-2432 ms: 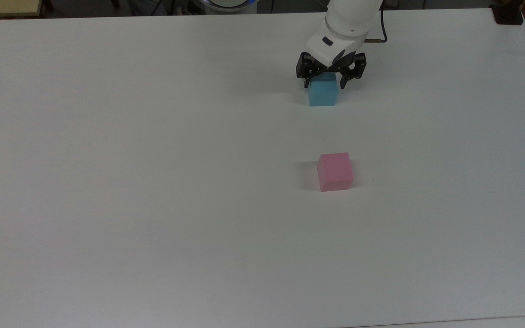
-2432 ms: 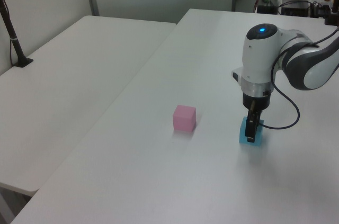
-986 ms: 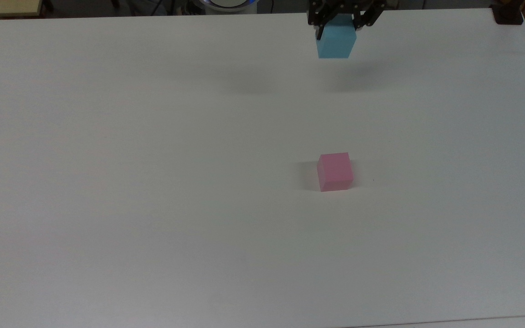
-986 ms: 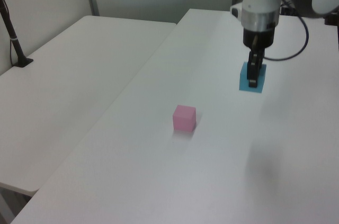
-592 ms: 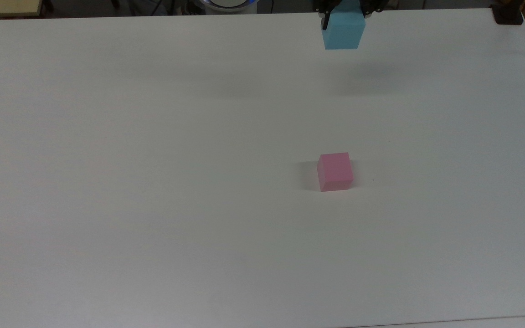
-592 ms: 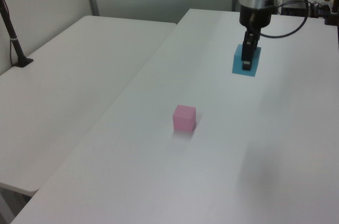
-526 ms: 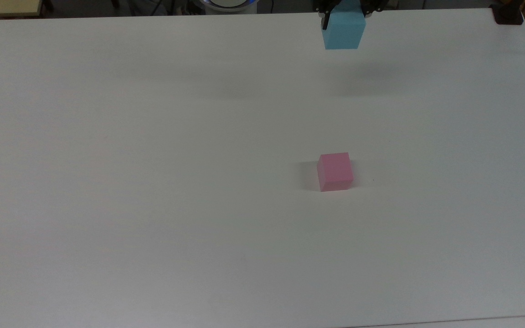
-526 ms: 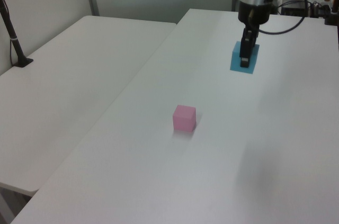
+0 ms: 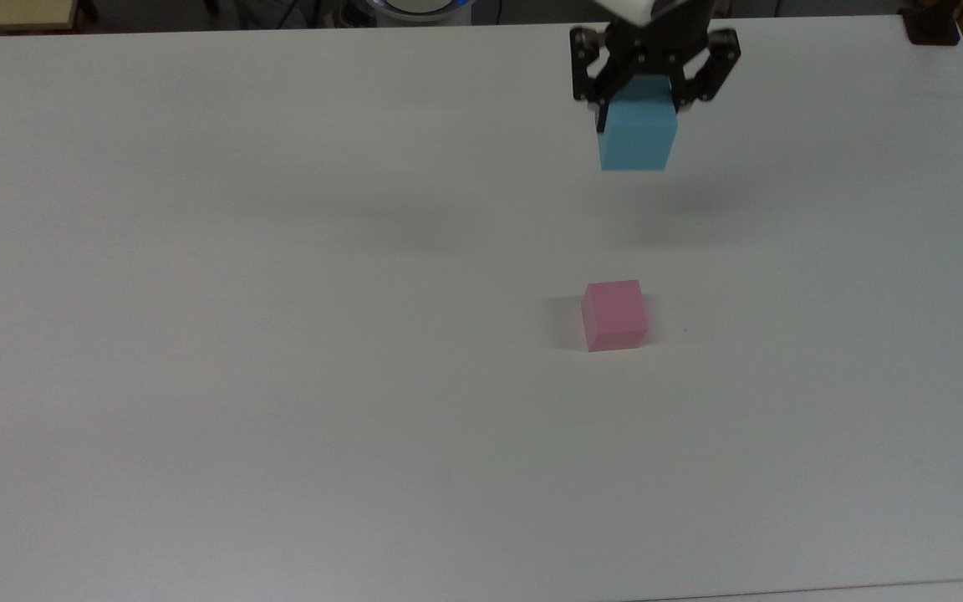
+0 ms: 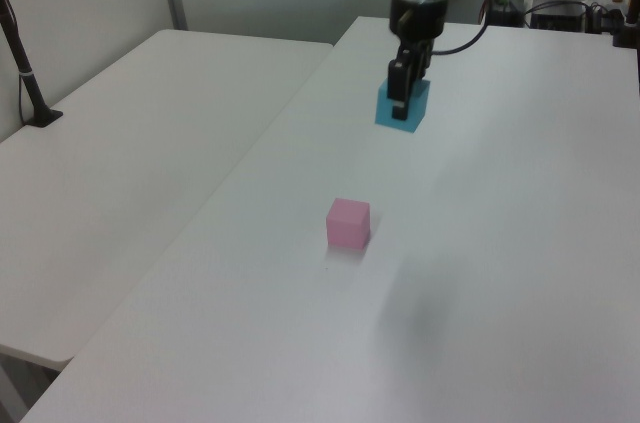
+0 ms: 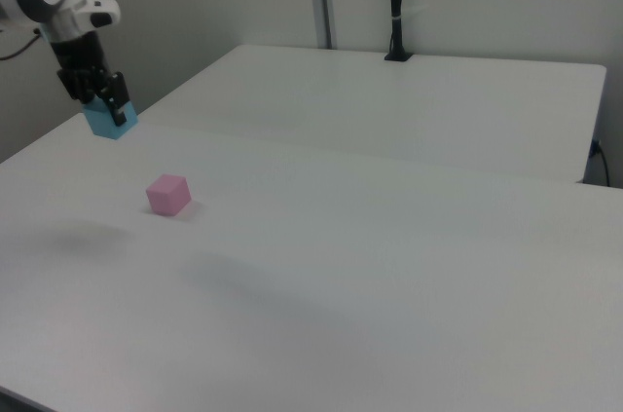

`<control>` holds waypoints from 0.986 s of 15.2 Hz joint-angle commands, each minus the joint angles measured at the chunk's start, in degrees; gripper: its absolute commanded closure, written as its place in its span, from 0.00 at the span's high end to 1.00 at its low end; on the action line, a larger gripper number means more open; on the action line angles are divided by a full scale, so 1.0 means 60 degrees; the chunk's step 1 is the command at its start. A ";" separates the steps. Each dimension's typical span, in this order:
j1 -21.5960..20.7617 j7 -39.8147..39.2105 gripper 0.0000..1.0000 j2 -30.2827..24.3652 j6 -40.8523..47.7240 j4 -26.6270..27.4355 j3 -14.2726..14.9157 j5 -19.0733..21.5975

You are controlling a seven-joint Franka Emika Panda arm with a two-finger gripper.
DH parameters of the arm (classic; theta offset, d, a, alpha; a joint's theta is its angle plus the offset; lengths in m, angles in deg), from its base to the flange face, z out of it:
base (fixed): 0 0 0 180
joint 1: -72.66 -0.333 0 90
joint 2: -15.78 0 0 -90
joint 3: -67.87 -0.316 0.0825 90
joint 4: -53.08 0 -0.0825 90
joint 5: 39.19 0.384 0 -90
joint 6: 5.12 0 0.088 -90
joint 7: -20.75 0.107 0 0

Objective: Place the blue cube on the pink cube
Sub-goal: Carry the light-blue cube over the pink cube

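Observation:
The blue cube (image 9: 636,135) hangs in the air, held at its top by my gripper (image 9: 639,104), whose black fingers are shut on its sides. The same cube (image 10: 402,107) and gripper (image 10: 401,95) appear high over the table in the left view, and at the right view's far left the blue cube (image 11: 109,122) hangs under the gripper (image 11: 105,103). The pink cube (image 9: 614,314) rests flat on the white table (image 9: 281,334), nearer the top view's bottom than the held cube. It also shows as the pink cube (image 10: 348,222) and the pink cube (image 11: 168,194), apart from the gripper.
A second white table (image 10: 130,133) adjoins at the left view's left. A black post (image 11: 395,3) stands on the far table in the right view, and a black clamp (image 9: 931,25) sits at the top view's top right corner.
My gripper lifted the blue cube off the table, then carried it toward the pink cube: down the top view, and leftward in the left view.

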 commanded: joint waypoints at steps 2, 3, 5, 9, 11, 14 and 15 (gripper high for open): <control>-0.0034 -0.0213 0.32 0.1667 0.0162 -0.1675 0.0044 0.0180; -0.0034 -0.0213 0.32 0.1931 0.0104 -0.1881 0.0044 0.0180; -0.0034 -0.0213 0.32 0.2327 -0.0173 -0.2117 0.0044 0.0166; -0.0034 -0.0271 0.32 0.2841 -0.0716 -0.2176 0.0058 0.0122; 0.0024 -0.0519 0.34 0.3162 -0.0921 -0.2205 0.0059 0.0122; 0.0155 -0.0711 0.34 0.3676 -0.0937 -0.2614 0.0059 0.0107; 0.0185 -0.0798 0.34 0.3793 -0.0937 -0.2644 0.0059 0.0107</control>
